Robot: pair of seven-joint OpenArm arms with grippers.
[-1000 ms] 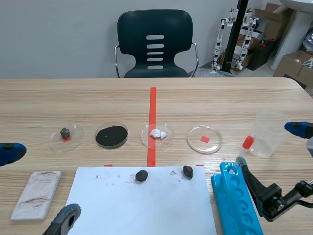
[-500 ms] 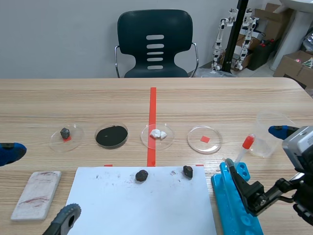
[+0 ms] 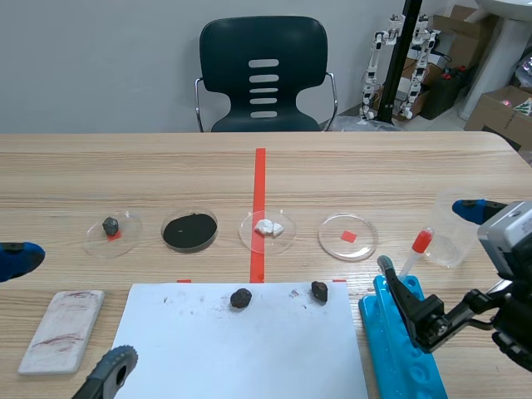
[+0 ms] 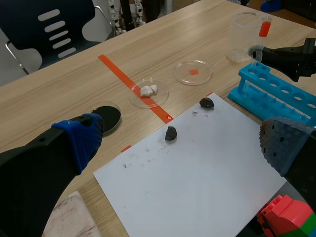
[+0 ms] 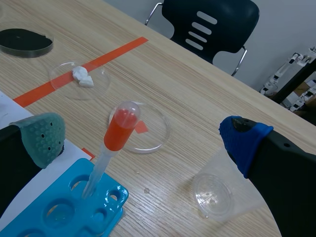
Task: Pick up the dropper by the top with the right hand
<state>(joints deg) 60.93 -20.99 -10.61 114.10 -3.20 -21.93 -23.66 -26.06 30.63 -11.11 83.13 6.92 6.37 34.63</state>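
the dropper [image 5: 105, 150] stands tip-down in the end hole of the blue rack [image 5: 106, 197] on the bench [image 5: 197, 98], near upright with a slight lean, red bulb [image 5: 120, 131] on top. the right jaws are wide apart, the bulb just ahead between them, nearer the green pad [image 5: 42, 136]. the left jaws, also apart, hang well away by the white paper [image 4: 197, 168]

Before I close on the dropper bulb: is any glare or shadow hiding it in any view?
Right wrist view: even light, with no glare on the dropper bulb and no shadow across it. Scene view: no glare either; the bulb shows red beside the clear cup. Left wrist view: the bulb overlaps the cup's edge, yet reads plainly red.
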